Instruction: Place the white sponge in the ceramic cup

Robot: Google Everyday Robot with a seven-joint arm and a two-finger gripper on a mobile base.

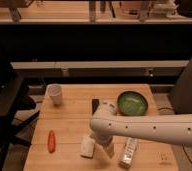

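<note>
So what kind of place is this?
Likely a lab or office kitchenette: wooden table with ceramic cup, green bowl, shelving behind. The gripper hangs low beside the white sponge.

The arm [154,129] is one chunky off-white tube, with a row of small dark dots along it and a rounded cap at the joint. The gripper [108,149] looks pale beige and sits low over the front of the worktop [69,120].

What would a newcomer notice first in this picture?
The thick white robot arm reaching in from the right across the wooden table, its claw pointing down just right of the white sponge. Next, the green bowl at the back right and the ceramic cup at the back left.
</note>
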